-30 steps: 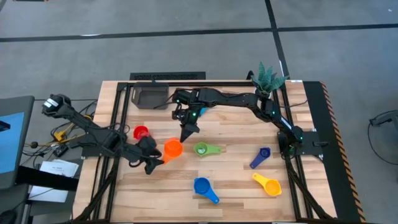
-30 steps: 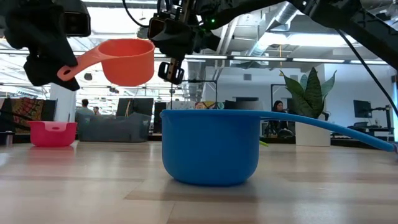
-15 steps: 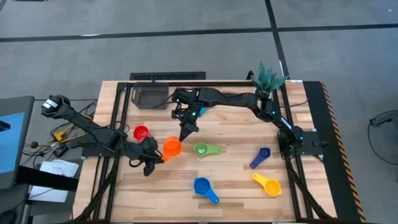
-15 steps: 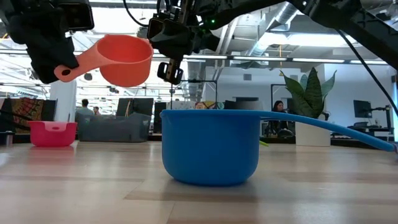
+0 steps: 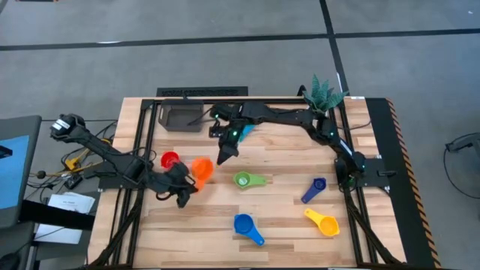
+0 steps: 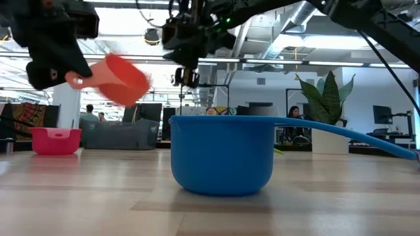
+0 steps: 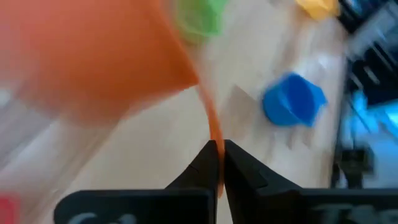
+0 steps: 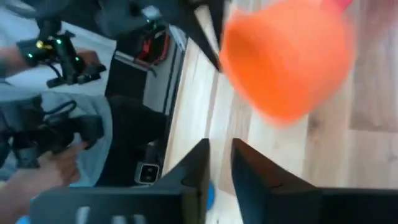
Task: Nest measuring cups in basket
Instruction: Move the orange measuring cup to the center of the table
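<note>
My left gripper [image 5: 187, 184] is shut on the orange measuring cup [image 5: 201, 169], which hangs above the table's left middle. My right gripper [image 5: 223, 157] stands just to the right of that cup. Its fingers are a little apart in the right wrist view [image 8: 219, 149], with nothing between them. The red cup [image 5: 171, 160], green cup [image 5: 247, 180], blue cup [image 5: 246, 226], dark blue cup [image 5: 315, 188] and yellow cup [image 5: 322, 221] rest on the table. The dark basket [image 5: 182, 118] sits at the far left. My left gripper pinches the orange cup's flat handle [image 7: 213, 134] between its two fingers; the handle shows edge-on between them. The fingers reach in from the table's left, slanting down. The cup is lifted clear of the table and tilted [image 6: 121, 78], its bowl out beyond the fingertips.
A potted plant [image 5: 324, 94] stands at the far right corner. A light blue bit [image 5: 245, 130] shows under my right arm near the basket. In the low view the blue cup [image 6: 223, 154] fills the foreground. People sit in the room behind.
The orange cup has tipped from level to tilted and shifted a little toward the table's left and far edges, still held by my left gripper. My right gripper has drawn slightly toward the far edge and now stands apart from the cup.
</note>
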Controlling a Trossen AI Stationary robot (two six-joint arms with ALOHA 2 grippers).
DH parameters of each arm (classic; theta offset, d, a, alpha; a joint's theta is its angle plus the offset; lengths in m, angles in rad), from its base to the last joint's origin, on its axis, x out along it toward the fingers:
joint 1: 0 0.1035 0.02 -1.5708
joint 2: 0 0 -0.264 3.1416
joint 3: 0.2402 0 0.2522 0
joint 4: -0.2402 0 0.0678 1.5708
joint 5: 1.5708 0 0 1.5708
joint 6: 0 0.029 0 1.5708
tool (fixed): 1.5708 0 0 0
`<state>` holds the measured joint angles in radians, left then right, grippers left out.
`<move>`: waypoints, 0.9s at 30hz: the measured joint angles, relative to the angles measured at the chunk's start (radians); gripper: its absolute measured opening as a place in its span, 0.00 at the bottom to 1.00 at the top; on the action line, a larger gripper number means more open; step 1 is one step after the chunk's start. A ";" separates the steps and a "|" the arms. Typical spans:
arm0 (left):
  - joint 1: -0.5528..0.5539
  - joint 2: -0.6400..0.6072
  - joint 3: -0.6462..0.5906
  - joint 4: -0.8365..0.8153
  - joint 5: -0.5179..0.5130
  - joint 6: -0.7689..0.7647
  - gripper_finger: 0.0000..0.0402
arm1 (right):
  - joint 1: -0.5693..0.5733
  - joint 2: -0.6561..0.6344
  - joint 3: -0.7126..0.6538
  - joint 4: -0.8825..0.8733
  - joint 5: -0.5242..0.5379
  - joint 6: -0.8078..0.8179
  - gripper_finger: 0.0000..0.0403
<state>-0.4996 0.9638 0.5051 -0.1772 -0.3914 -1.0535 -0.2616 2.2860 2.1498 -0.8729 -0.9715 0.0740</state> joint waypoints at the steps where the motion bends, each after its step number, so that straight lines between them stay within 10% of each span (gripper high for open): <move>1: -0.006 0.001 -0.001 0.001 -0.025 -0.012 0.00 | -0.012 -0.019 0.000 -0.017 0.010 -0.006 0.26; 17: -0.067 -0.002 0.000 0.196 -0.346 -0.041 0.00 | -0.004 -0.249 -0.007 -0.010 0.529 0.016 0.40; 27: -0.069 -0.003 0.000 0.190 -0.420 -0.041 0.00 | 0.061 -0.451 -0.512 0.561 0.609 0.306 0.31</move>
<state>-0.5686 0.9611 0.5049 0.0128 -0.8116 -1.0949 -0.2003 1.8354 1.6382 -0.3115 -0.3628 0.3803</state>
